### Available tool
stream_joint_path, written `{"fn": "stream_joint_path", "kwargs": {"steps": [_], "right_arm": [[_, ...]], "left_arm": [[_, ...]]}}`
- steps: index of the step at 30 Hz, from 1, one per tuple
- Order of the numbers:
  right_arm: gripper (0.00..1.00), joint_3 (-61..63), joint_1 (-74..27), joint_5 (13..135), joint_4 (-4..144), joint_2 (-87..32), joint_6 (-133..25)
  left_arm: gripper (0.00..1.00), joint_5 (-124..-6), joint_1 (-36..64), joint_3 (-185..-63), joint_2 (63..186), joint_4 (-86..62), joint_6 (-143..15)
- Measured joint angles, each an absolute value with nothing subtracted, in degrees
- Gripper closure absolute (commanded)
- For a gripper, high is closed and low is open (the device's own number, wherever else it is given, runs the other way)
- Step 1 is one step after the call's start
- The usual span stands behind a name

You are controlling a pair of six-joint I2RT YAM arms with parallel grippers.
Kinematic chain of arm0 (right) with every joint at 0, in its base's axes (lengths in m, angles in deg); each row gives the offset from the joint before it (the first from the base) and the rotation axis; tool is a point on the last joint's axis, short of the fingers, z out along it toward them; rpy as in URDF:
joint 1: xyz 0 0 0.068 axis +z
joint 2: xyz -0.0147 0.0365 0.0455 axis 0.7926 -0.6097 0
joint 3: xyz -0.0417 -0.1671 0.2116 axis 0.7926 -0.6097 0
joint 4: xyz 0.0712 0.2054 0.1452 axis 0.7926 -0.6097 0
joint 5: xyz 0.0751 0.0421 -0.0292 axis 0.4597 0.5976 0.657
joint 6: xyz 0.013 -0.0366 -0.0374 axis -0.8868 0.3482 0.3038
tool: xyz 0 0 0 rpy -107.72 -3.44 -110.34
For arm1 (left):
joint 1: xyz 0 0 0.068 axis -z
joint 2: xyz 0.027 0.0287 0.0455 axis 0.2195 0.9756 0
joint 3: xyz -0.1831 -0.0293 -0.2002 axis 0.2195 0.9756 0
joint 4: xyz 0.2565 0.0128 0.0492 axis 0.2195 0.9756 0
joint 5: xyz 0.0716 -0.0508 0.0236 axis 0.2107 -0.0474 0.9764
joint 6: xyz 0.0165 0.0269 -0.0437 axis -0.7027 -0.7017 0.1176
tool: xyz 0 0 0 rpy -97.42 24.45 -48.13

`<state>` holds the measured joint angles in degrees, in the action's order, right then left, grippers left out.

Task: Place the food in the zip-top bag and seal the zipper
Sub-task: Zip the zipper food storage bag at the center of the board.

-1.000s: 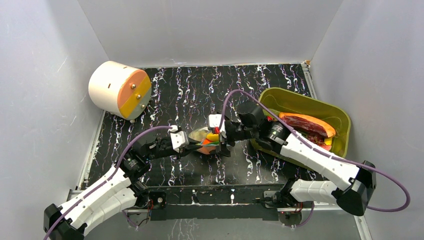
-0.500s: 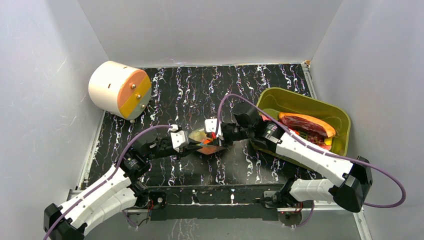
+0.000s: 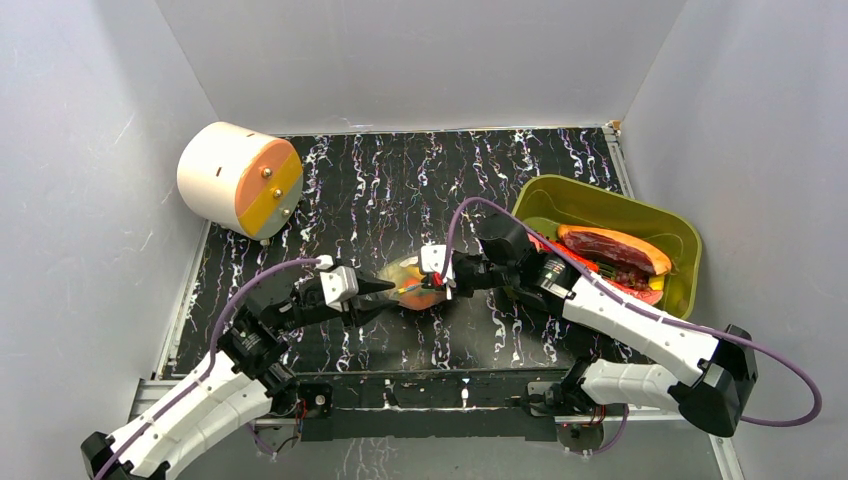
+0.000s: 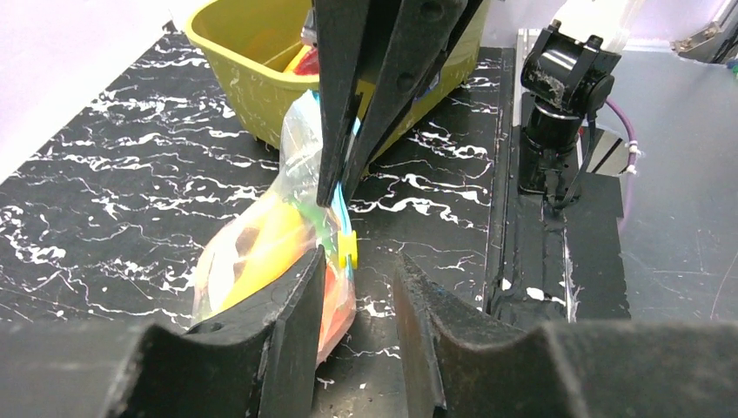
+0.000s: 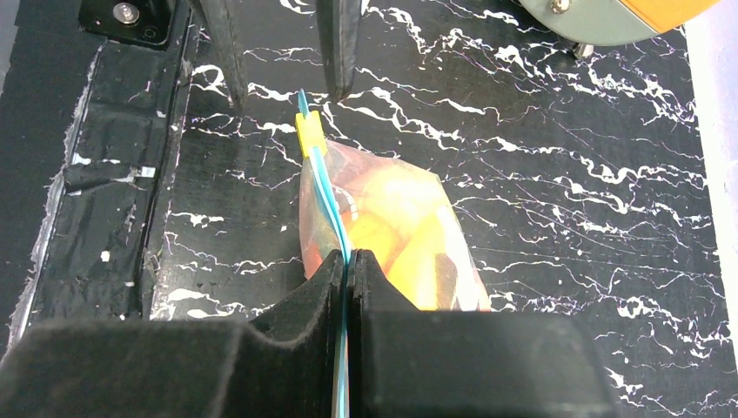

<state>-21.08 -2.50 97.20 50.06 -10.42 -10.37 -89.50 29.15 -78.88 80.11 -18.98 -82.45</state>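
Note:
The clear zip-top bag (image 3: 412, 287) lies mid-table with yellow and orange food (image 5: 396, 222) inside it. Its teal zipper (image 5: 324, 183) stands on edge, and a yellow slider (image 5: 308, 132) sits at the end nearest the left arm. My right gripper (image 5: 346, 261) is shut on the zipper strip at the bag's other end; in the left wrist view the right gripper (image 4: 335, 193) comes down from above onto the bag (image 4: 261, 248). My left gripper (image 4: 358, 261) is open, and the slider (image 4: 348, 248) sits just beyond its fingertips, touching nothing. In the top view the left gripper (image 3: 383, 290) is just left of the bag.
An olive-green bin (image 3: 585, 197) at the right holds more toy food, including a large red-and-orange piece (image 3: 612, 250). A white cylinder with an orange and yellow face (image 3: 240, 180) lies at the back left. Grey walls close in the black marbled table (image 3: 400, 180).
My right gripper has closed onto the zipper strip. My left gripper has opened and drawn back to the left, off the bag's end.

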Motion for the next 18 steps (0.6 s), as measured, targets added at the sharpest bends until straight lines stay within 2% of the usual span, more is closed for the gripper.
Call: {"fn": "stream_joint_path", "kwargs": {"steps": [6, 9, 12, 15, 18], "right_arm": [[1.0, -21.2, -2.5, 96.8, 51.6, -10.3, -11.8], [1.0, -21.6, -2.5, 96.8, 52.5, -10.3, -12.5], [1.0, -21.7, -2.5, 96.8, 52.6, -10.3, -12.9], [1.0, -21.9, -2.5, 96.9, 52.6, -10.3, -13.1], [0.85, -22.0, -2.5, 96.9, 52.7, -10.3, -13.5]], "left_arm": [[0.69, -89.2, 29.2, -77.9, 81.7, -18.9, -81.9], [0.79, -89.0, 29.2, -77.7, 82.5, -18.9, -82.0], [1.0, -88.8, 29.2, -77.5, 82.7, -18.9, -82.3], [1.0, -88.5, 29.2, -77.5, 82.8, -18.9, -82.6], [1.0, -88.5, 29.2, -77.5, 82.9, -19.0, -82.9]]}}
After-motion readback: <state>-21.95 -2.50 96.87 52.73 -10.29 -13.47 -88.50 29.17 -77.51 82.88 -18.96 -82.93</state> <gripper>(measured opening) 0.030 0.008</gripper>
